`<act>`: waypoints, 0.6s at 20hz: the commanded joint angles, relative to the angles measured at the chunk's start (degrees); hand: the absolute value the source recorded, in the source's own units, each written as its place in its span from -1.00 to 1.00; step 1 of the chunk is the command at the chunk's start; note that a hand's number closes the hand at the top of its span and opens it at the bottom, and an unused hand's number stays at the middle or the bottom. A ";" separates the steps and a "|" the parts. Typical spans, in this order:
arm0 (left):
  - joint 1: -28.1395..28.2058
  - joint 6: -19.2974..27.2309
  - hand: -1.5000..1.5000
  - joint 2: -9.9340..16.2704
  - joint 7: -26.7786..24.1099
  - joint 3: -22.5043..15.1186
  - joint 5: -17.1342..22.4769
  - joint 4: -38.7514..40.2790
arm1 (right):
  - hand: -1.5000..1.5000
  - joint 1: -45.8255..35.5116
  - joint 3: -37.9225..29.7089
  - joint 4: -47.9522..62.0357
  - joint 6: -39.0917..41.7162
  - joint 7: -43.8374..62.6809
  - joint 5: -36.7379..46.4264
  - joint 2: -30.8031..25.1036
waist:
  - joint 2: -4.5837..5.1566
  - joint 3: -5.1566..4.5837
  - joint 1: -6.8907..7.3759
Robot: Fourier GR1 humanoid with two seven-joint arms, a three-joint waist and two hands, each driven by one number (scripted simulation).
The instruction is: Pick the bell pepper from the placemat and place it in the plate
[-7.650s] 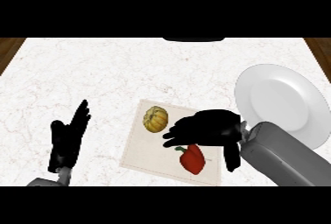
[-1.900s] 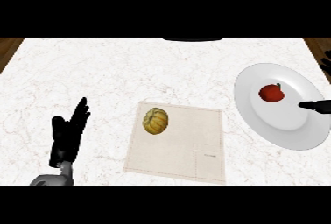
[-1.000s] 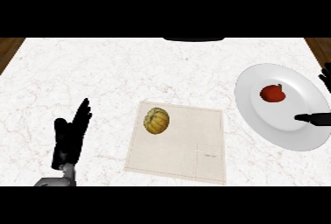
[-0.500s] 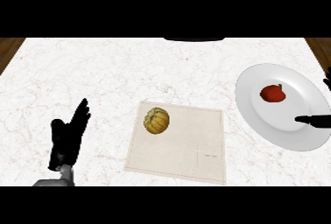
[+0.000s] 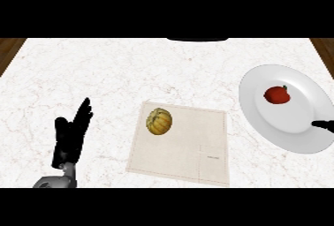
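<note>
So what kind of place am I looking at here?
Most likely a kitchen counter: a pale marble-look worktop holding a white plate with a red bell pepper, and a cloth placemat with a small squash.

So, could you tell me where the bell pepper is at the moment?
In the head view the bell pepper lies in the white plate at the right, well apart from the placemat.

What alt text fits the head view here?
A red bell pepper lies in a white plate at right. A yellow squash sits on the placemat; the left hand rests open, the right hand barely shows.
</note>
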 commanded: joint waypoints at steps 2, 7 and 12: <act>-1.28 -1.58 0.00 1.37 1.45 1.04 0.74 -0.89 | -1.00 1.59 -0.80 5.52 -0.69 -5.06 -0.06 -2.63 | 0.21 0.09 0.39; 0.22 0.92 0.00 -0.83 3.31 -1.06 -1.79 -3.47 | -1.00 0.20 -1.39 5.69 -2.33 -4.48 -1.60 -2.61 | 0.03 0.04 0.20; 3.36 -0.20 0.00 -1.24 0.06 -1.87 -1.59 -3.41 | -1.00 1.16 -3.08 7.71 -3.10 -5.53 -2.93 -4.66 | 0.12 0.08 0.49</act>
